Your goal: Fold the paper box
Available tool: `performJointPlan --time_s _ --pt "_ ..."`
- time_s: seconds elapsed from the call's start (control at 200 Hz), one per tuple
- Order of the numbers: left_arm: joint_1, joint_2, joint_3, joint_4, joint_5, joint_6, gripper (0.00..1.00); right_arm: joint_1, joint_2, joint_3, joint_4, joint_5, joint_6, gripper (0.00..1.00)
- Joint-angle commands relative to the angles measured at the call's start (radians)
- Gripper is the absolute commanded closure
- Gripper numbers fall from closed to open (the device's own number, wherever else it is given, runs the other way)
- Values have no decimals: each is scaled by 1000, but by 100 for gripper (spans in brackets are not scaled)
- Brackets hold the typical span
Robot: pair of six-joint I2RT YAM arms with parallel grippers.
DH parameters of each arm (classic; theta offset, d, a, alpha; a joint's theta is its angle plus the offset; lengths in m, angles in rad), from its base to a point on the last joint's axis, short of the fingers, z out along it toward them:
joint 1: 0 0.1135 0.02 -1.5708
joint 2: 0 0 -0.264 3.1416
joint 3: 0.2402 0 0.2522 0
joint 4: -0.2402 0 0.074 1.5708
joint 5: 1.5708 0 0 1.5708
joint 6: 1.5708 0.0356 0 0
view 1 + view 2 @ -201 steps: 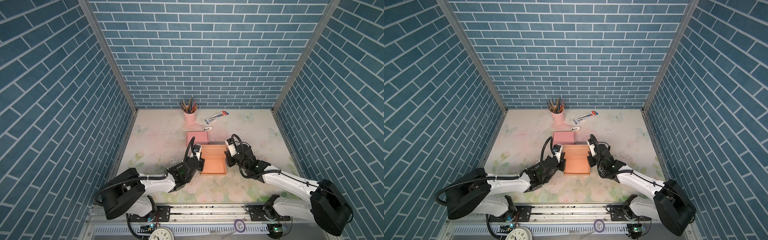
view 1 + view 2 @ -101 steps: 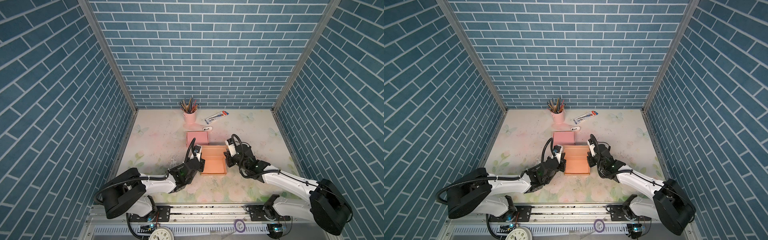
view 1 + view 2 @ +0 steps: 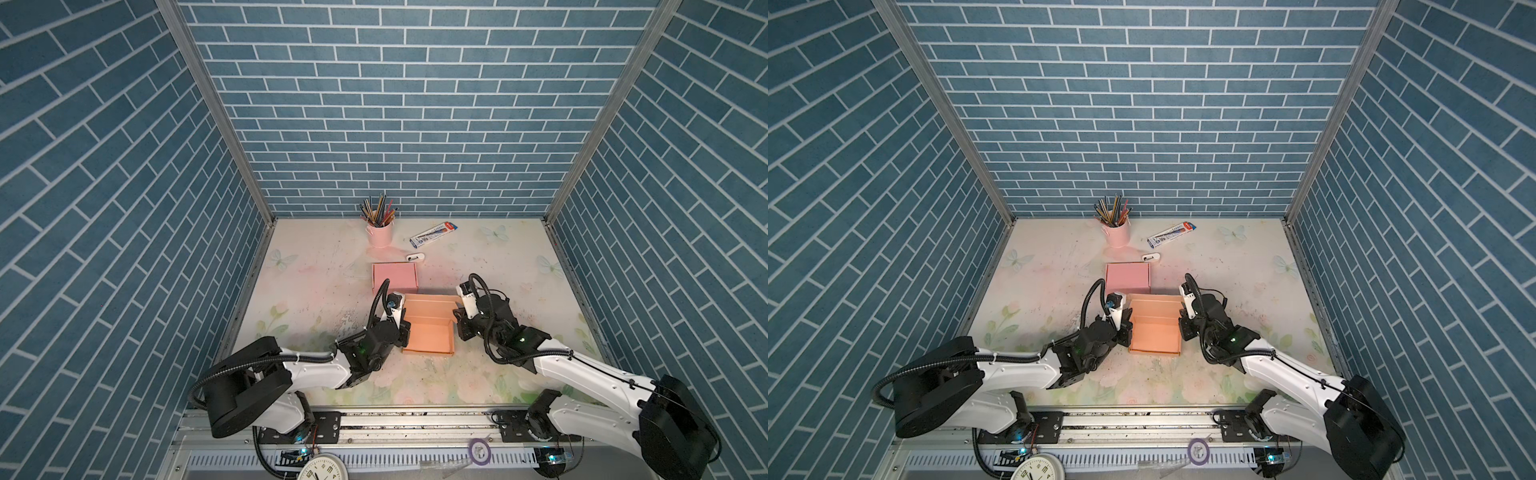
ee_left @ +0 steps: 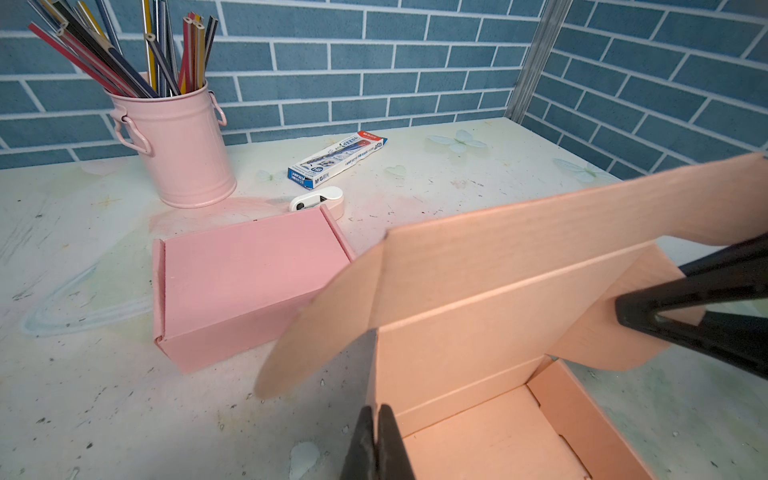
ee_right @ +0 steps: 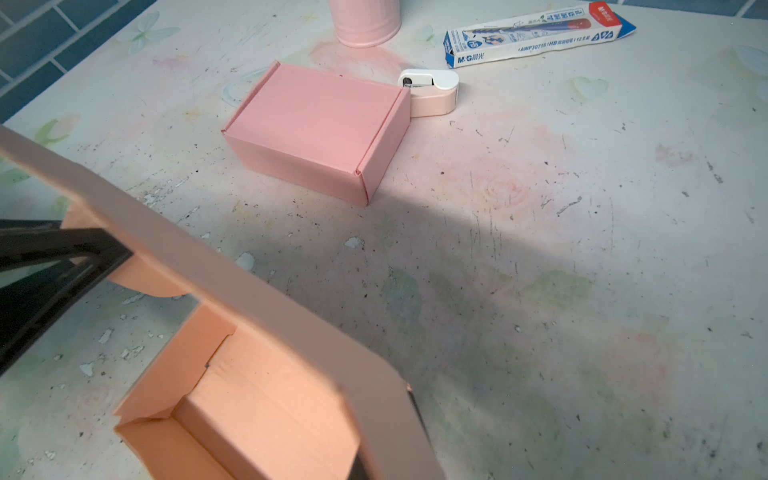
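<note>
Paper box (image 3: pixel 428 345) in closed left hand (image 4: pixel 376 415)

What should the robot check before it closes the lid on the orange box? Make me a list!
1. Orange box flat on the table: ok.
2. Inside of box empty: ok.
3. Lid standing up, free to fold: ok.
4. Side flaps tucked inside the walls: not ok, both stick outward.
5. Left end effector and right end effector shut: ok; holding anything: cannot tell.
6. Pink box clear of lid: ok.
</note>
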State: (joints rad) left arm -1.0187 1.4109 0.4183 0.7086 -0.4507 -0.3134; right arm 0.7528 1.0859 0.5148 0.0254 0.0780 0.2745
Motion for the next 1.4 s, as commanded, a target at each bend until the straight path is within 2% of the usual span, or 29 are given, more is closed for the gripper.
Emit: performJointPlan --time_s 0.0,0.4,0.635,0.785,0.965,1.23,1.39 --pt "-9 -23 -13 -7 -10 -1 95 5 -3 5 -28 19 43 92" --pt "-55 -11 9 14 -64 29 95 5 6 15 59 -54 77 93" --pt "-40 38 81 19 -83 31 95 5 65 80 64 -13 53 91" --pt "-12 88 103 68 -49 25 95 5 125 124 47 52 55 90" --pt "-5 126 93 115 -22 37 94 5 161 132 53 73 55 89" --pt "-9 157 22 233 -8 43 92 5 136 100 59 74 72 88" --pt "-31 166 3 268 -57 36 91 5 98 63 74 72 83 87"
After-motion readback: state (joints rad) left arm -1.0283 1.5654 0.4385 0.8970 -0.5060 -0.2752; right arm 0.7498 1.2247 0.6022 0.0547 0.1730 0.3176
